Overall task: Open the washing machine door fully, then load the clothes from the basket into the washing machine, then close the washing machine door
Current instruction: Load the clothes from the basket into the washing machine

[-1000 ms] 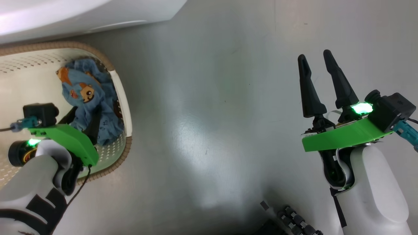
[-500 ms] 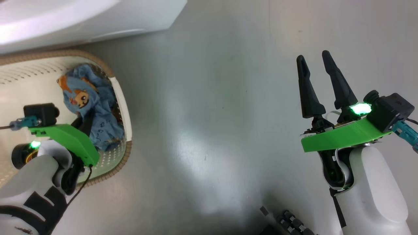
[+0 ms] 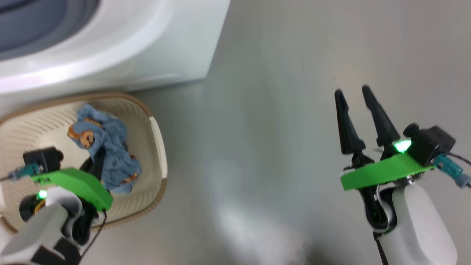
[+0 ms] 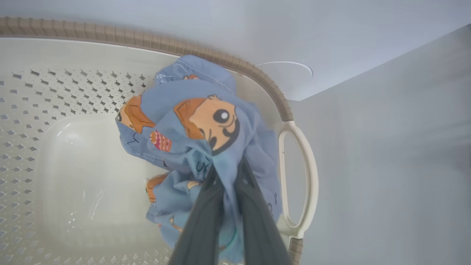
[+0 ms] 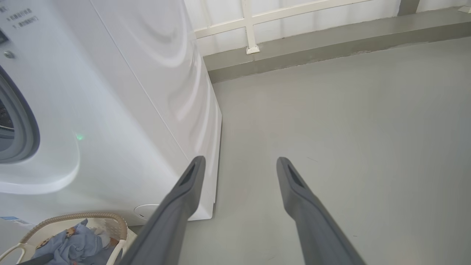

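In the head view my camera has tilted up, bringing the big white boxy washing machine (image 3: pixel 128 55) into the upper left; my right gripper (image 3: pixel 351 91) stands wide and empty at right. In the left wrist view my left gripper (image 4: pixel 226 171), open a second ago, now pinches the light-blue cartoon-print clothes (image 4: pixel 198 121) low in the cream perforated plastic basket (image 4: pixel 257 73), so I judge lifting comes next. In the right wrist view the machine's grey rubber ring (image 5: pixel 31 125) sits at the left edge.

1 basket (image 3: pixel 117 98), 1 clothes wad (image 3: pixel 110 162), 1 washer (image 3: pixel 147 48), 2 claws (image 4: pixel 226 176) (image 3: pixel 352 92).

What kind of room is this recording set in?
Probably a laundry or utility area: a white front-loading washing machine, a basket of clothes beside it, bare grey floor.
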`<state>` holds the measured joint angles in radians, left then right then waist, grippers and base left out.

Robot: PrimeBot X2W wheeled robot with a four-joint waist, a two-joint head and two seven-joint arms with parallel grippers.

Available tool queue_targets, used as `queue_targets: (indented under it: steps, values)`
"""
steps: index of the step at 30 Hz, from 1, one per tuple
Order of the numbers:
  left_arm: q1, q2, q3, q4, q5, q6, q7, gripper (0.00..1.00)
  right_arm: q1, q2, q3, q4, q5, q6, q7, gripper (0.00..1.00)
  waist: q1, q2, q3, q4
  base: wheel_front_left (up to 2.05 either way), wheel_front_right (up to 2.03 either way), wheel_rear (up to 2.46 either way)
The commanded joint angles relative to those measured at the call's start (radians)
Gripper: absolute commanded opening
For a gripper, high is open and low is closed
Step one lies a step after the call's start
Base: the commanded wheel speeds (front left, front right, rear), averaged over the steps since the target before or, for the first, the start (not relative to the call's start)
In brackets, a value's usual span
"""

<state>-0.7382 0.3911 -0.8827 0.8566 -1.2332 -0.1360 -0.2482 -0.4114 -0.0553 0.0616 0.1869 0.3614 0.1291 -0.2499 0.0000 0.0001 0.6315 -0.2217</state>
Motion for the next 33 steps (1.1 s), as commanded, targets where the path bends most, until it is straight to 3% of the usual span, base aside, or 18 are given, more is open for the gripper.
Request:
queue_targets:
  steps: [1, 10, 33]
  values:
    - [0.059, 0.022, 0.085, -0.028, 0.052, 0.005, -0.013, 0.0, 0.053, 0.005, 0.016, -0.009, -0.017, 0.002, -0.012, 1.0, 0.0, -0.0001, -0.131, 0.044, 0.0, 0.0, 0.0]
    - [0.241, -0.017, 0.312, -0.137, 0.259, 0.005, -0.013, 0.0, 0.146, -0.015, 0.015, 0.027, -0.032, 0.002, -0.012, 1.0, 0.0, -0.0001, -0.313, 0.087, 0.0, 0.0, 0.0]
    - [0.535, -0.118, 0.696, -0.472, 0.719, 0.005, -0.014, 0.0, 0.316, -0.097, -0.006, 0.045, -0.024, 0.002, -0.012, 1.0, 0.0, -0.0001, -0.562, 0.164, 0.0, 0.0, 0.0]
